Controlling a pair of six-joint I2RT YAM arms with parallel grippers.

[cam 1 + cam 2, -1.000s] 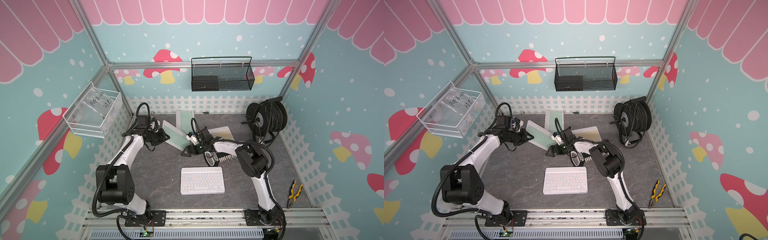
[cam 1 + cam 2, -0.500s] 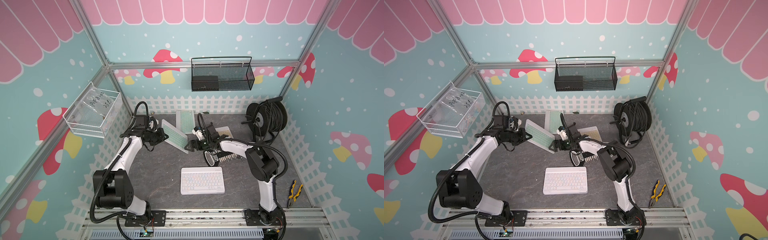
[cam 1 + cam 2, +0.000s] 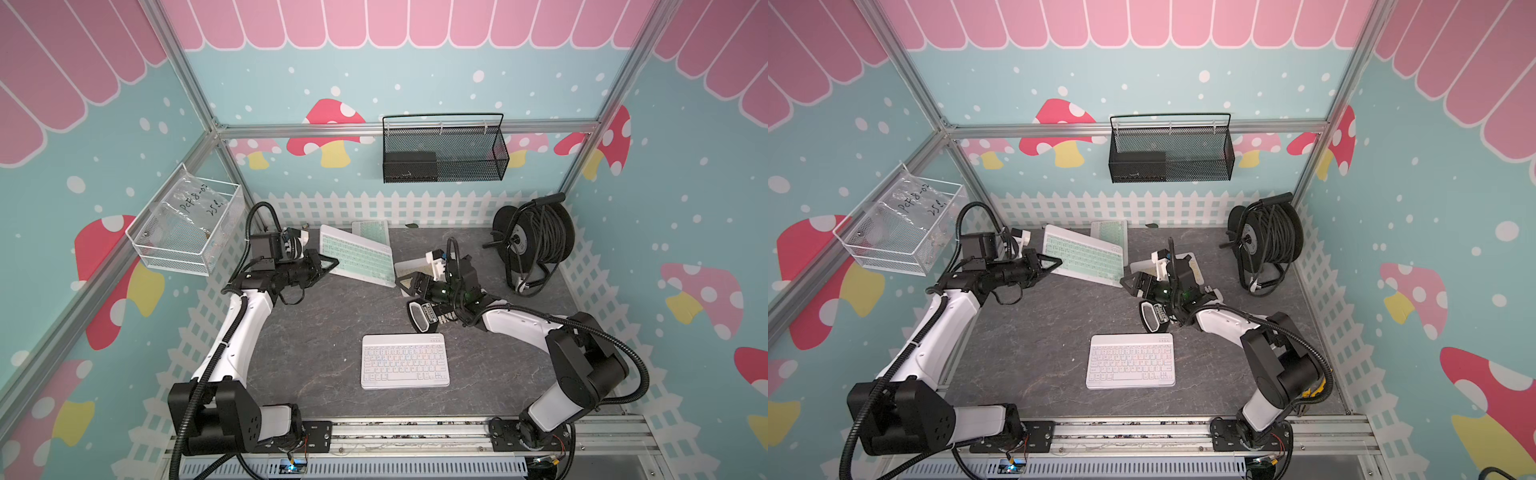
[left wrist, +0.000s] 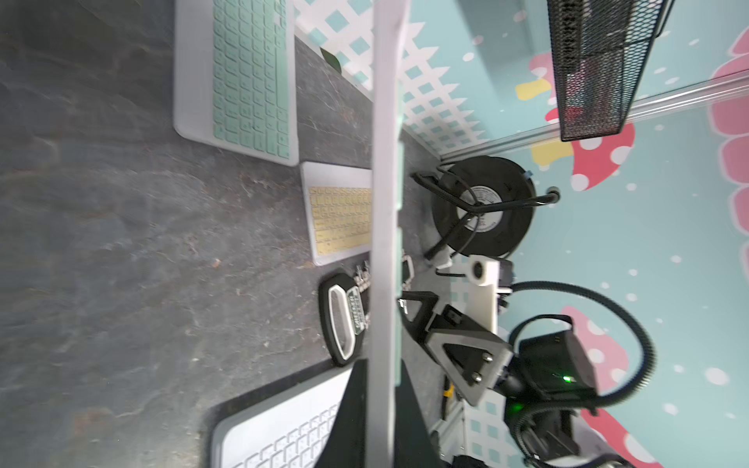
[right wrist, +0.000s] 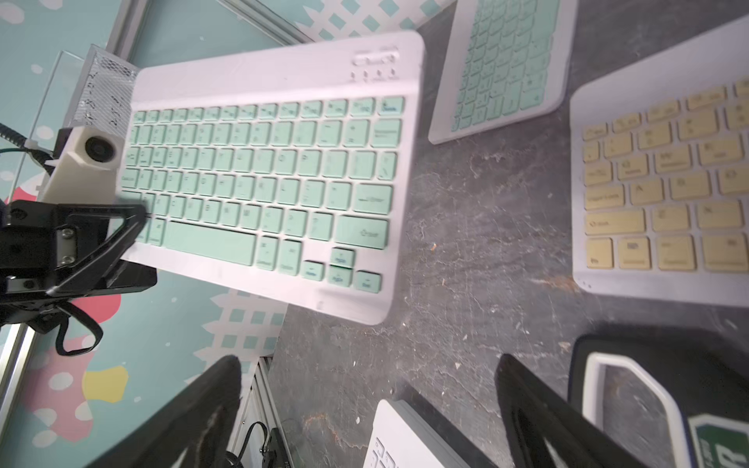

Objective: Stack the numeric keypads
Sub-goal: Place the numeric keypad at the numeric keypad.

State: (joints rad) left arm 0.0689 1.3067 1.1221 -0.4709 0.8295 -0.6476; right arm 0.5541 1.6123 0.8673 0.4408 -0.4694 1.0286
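My left gripper [image 3: 332, 264] is shut on the left edge of a mint-green numeric keypad [image 3: 358, 258], which hangs tilted above the table; the left wrist view shows that keypad [image 4: 385, 202] edge-on between the jaws. A second mint keypad [image 3: 372, 230] lies behind it and a yellow keypad [image 5: 664, 194] lies to its right. Alone near the front lies a white keypad [image 3: 405, 361]. My right gripper [image 3: 409, 284] stands open and empty over the yellow keypad's near corner, apart from the held keypad [image 5: 263, 178].
A black holder with white pegs [image 3: 424, 318] lies just under the right wrist, between the yellow and white keypads. A black cable reel [image 3: 534, 237] stands at the back right. A black mesh basket [image 3: 444, 153] and a clear bin [image 3: 187, 224] hang on the walls.
The right gripper has drawn back to the right, away from the mint keypad's end. The left gripper has closed on the keypad's left edge and holds it alone.
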